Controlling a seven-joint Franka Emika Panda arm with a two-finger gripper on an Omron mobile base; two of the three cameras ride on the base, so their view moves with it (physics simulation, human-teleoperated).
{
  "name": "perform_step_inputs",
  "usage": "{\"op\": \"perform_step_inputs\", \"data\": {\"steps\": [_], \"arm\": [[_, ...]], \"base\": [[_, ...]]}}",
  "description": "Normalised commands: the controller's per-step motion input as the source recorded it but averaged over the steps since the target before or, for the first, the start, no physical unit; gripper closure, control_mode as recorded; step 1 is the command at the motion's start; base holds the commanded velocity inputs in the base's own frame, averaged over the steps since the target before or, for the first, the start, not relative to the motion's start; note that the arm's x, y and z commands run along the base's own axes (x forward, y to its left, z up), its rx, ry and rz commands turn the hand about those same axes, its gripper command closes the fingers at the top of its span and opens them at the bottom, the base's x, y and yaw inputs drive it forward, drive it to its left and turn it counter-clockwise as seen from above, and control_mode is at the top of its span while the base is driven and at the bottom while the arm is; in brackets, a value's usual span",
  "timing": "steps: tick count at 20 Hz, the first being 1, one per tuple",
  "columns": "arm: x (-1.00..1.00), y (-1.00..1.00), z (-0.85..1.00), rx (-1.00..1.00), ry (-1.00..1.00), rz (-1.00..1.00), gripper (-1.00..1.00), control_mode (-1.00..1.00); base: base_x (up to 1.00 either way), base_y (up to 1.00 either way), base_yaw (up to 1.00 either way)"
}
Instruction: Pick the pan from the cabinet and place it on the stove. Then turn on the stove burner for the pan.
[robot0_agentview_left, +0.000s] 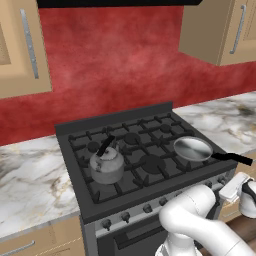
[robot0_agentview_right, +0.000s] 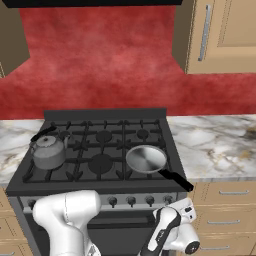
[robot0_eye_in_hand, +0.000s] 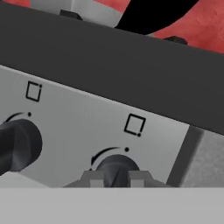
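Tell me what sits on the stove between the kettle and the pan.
Nothing sits there. Between the kettle and the pan, the stove shows bare black grates and a round burner; both base views show this.

Glossy white rounded arm (robot0_agentview_left: 192, 217) segments with dark joint rings, small grey blocky jaws.

dark stove (robot0_agentview_left: 150, 150) between marble counters (robot0_agentview_left: 30, 185), silver pan (robot0_agentview_left: 193, 148) front right, grey kettle (robot0_agentview_left: 106, 166) front left

No readable text; small square marks above the stove (robot0_eye_in_hand: 109, 87) knobs (robot0_eye_in_hand: 114, 168).
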Motion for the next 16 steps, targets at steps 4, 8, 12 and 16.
{"op": "perform_step_inputs", "data": {"steps": [4, 8, 12, 16], "arm": [[0.0, 0.04, 0.0, -0.03, -0.02, 0.0, 1.0, -1.0], [0.0, 0.03, 0.0, -0.1, -0.04, 0.02, 1.0, -1.0], [0.0, 0.0, 0.0, -0.14, -0.04, 0.03, 1.0, -1.0], [-0.02, 0.0, 0.0, -0.22, -0.05, 0.03, 1.0, -1.0]], "base": [[0.0, 0.0, 0.0], [0.0, 0.0, 0.0], [0.0, 0.0, 0.0], [0.0, 0.0, 0.0]]}}
